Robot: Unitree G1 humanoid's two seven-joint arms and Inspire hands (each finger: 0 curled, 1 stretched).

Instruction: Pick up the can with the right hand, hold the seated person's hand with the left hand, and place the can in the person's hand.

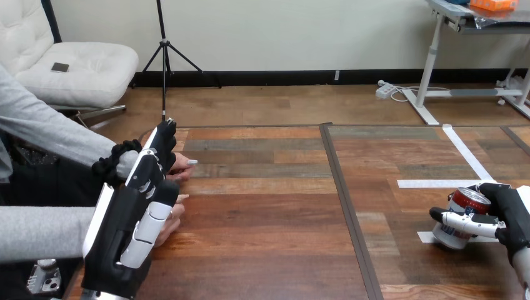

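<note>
Now right hand grips can; left hand lies straight-fingered beside person's hand

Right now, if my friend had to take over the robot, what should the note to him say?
Left hand: raised at the table's left side, close against the person's hands; it holds neither.
Right hand: fingers and thumb curled round the can.
Can: tilted, low at the table's right side, far from the person's hands.
Done: the can is gripped.
Left: take hold of the person's hand, carry the can across, place it there.
</note>
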